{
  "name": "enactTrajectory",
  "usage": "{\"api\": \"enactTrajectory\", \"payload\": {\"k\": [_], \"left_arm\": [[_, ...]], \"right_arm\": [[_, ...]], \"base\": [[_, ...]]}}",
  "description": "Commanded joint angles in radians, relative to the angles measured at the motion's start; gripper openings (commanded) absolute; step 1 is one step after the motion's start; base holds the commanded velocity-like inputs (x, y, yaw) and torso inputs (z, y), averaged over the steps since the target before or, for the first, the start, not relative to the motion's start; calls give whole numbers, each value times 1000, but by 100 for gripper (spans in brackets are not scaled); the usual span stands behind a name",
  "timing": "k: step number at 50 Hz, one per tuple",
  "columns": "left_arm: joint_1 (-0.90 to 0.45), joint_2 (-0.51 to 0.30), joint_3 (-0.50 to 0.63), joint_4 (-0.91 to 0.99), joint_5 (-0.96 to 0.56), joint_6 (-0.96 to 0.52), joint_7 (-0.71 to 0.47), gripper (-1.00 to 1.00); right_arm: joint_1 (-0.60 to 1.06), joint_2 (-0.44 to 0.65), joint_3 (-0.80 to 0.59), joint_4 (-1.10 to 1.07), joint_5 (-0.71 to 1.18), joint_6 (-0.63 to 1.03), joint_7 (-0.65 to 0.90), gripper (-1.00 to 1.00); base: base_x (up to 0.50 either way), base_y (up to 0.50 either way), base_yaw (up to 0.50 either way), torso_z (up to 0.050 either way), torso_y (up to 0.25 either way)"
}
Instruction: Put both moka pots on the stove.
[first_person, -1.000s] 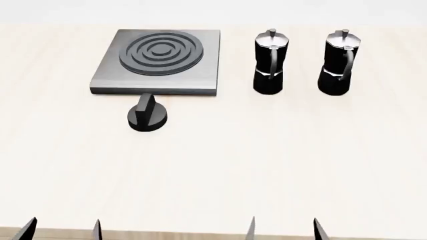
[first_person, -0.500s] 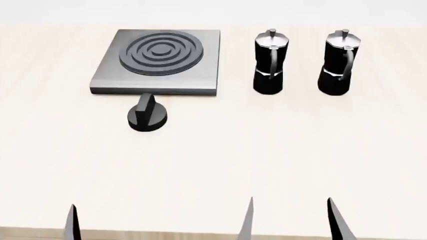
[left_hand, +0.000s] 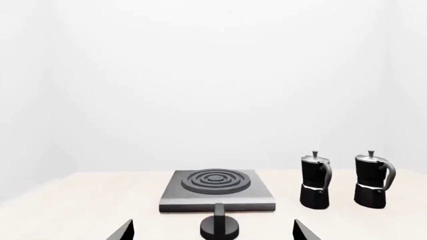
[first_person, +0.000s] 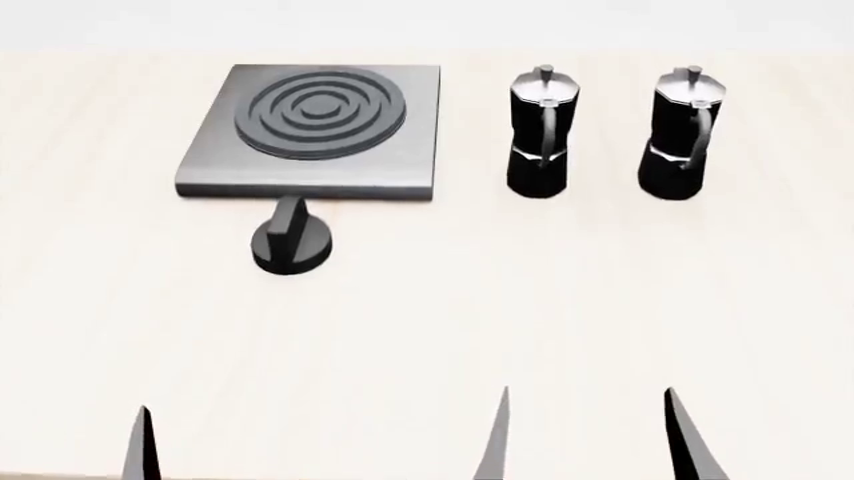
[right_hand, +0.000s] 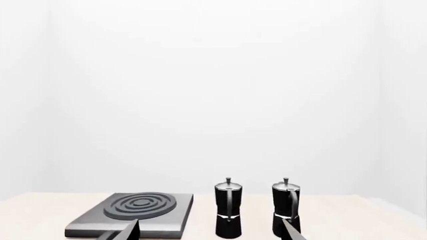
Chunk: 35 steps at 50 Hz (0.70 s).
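Pale wooden tabletop (first_person: 534, 300) carries the stove (first_person: 310, 130) far left with a black knob (first_person: 291, 238) just before it, both moka pots (first_person: 541, 130) (first_person: 685, 132) upright to its right, while right fingers (first_person: 587, 440) and left fingers (left_hand: 210, 234) stand apart, empty, near the front edge.

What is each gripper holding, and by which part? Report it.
Nothing is held. Left gripper and right gripper are open and empty; both moka pots stand untouched.
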<state>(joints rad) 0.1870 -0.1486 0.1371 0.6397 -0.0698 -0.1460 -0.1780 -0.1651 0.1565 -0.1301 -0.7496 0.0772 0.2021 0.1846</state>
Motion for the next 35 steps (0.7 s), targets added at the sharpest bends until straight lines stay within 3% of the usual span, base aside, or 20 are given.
{"api": "enactTrajectory", "payload": {"k": [1,35], "left_arm": [[-1,-11,10,-4,-3,6,-12,100],[-2,-39,30,-12,-17,19,-41,100]], "right_arm": [[7,12,-1,16,8,-5,12,100],[6,38,-34,23,-3,-16,44,100]], "base": [[113,0,0,0,0],[115,0,0,0,0]]}}
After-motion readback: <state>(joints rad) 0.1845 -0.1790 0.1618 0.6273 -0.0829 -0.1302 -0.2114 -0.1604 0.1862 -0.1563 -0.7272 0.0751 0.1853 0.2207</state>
